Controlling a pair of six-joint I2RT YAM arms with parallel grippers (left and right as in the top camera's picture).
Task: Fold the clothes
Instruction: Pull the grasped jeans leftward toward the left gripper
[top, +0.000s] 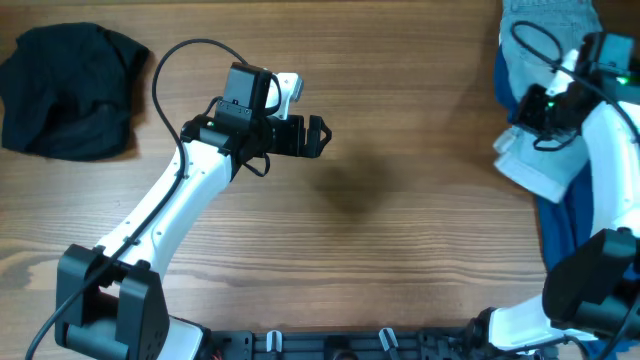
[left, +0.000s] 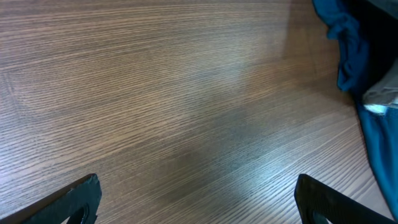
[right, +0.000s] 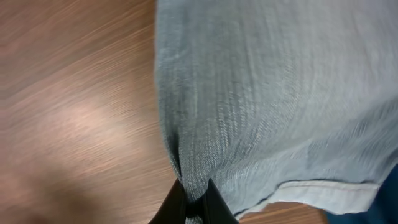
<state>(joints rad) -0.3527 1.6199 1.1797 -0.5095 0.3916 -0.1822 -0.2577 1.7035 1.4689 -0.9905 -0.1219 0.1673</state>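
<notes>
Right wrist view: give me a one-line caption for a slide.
Right gripper shut on a fold of the pale-blue denim shorts, over the wooden table.

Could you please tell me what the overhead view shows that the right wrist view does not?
Only overhead: the crumpled black garment at top left and the left tool, open above the brown wooden table. Both: the right tool shut on a fold of the pale-blue denim shorts, and the table.
</notes>
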